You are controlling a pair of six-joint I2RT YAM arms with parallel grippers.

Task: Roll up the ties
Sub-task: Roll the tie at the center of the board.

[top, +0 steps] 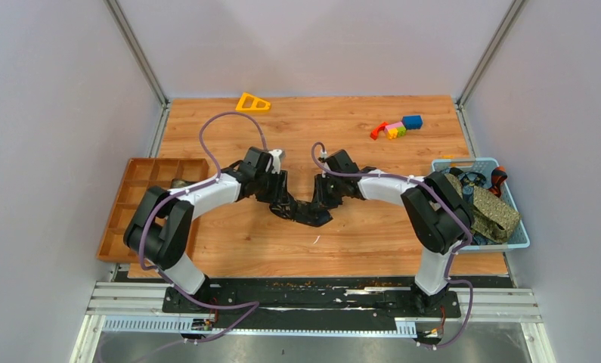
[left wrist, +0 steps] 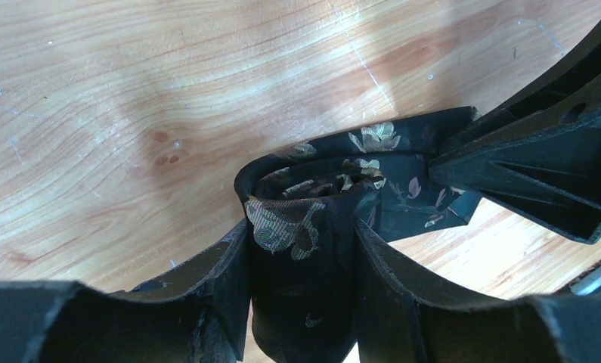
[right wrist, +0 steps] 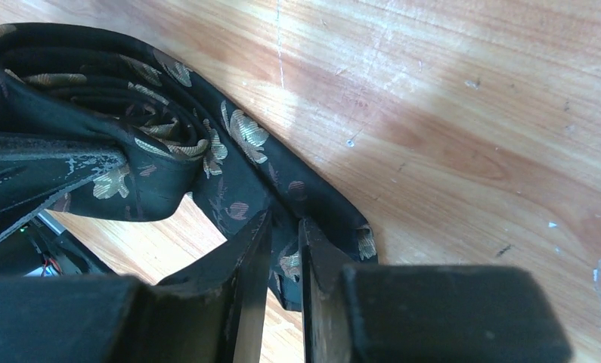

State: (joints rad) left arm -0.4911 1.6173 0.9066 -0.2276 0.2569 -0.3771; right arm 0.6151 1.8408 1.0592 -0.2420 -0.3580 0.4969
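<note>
A black tie with pale flower patterns lies at the middle of the table, between both arms. Most of it is coiled into a roll. My left gripper is part open around that roll, one finger on each side of it. A short flat tail leads off the roll toward my right gripper, whose jaws are shut on the tail's end with only a thin gap. From above, the left gripper and right gripper stand tip to tip. An olive-tan speckled tie lies in the basket.
A blue basket stands at the right edge. A brown compartment tray sits at the left edge. A yellow triangle toy and some coloured blocks lie at the back of the wooden table.
</note>
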